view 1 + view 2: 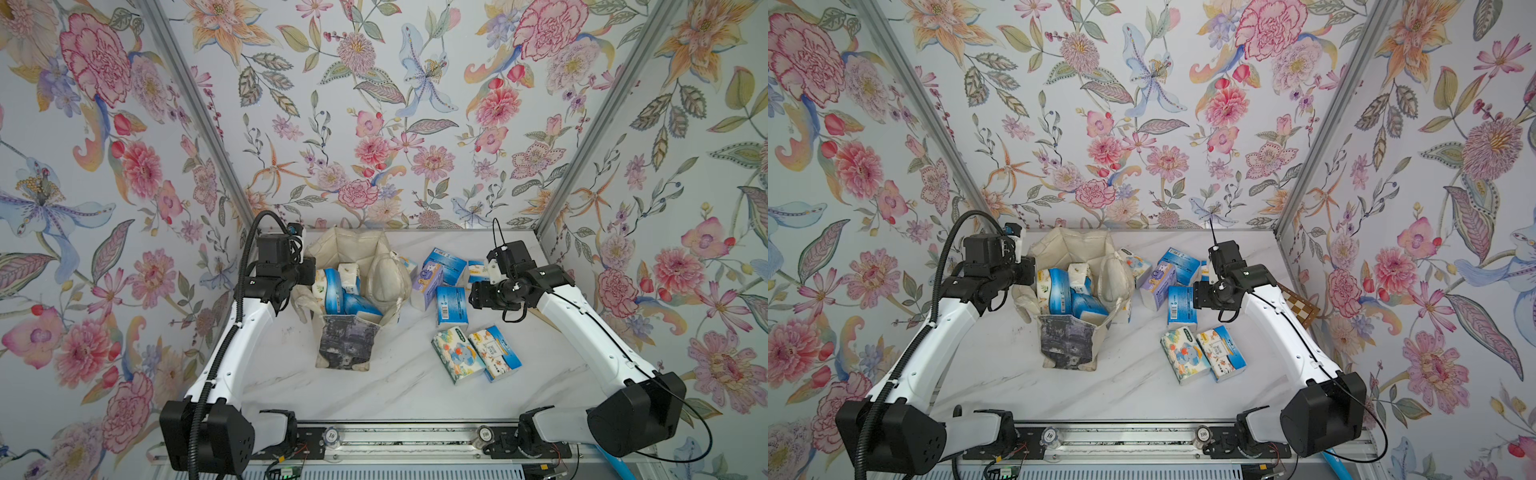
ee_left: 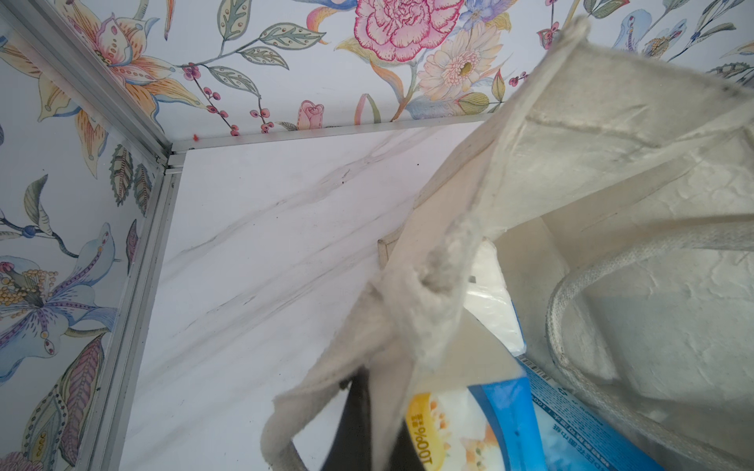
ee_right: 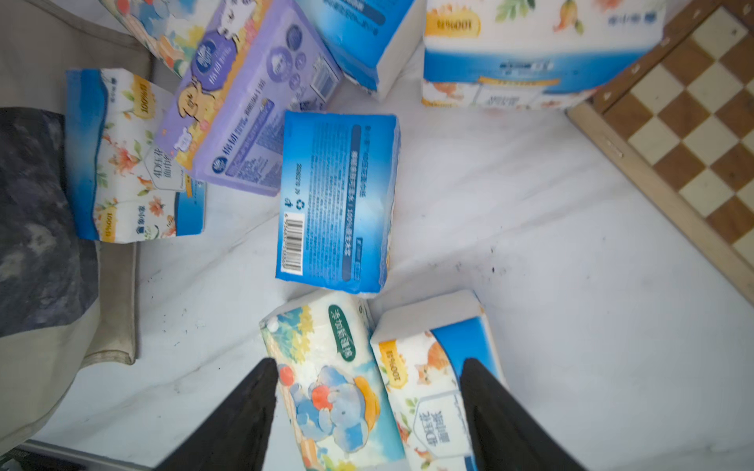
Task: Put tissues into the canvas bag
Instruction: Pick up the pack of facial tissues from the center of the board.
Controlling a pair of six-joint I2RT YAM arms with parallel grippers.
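The elephant tissues (image 3: 326, 387) are lying longways just under the right gripper (image 3: 367, 363), its jaws open. The left gripper (image 1: 305, 270) is pinching the canvas bag (image 1: 353, 249).

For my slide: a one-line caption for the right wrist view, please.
Open right gripper over elephant tissue pack and cat pack on the table; other packs, canvas bag, chessboard nearby.

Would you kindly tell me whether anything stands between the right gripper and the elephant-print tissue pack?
Nothing visible does; the right gripper, jaws open, points at the elephant-print tissue pack, with only air between.
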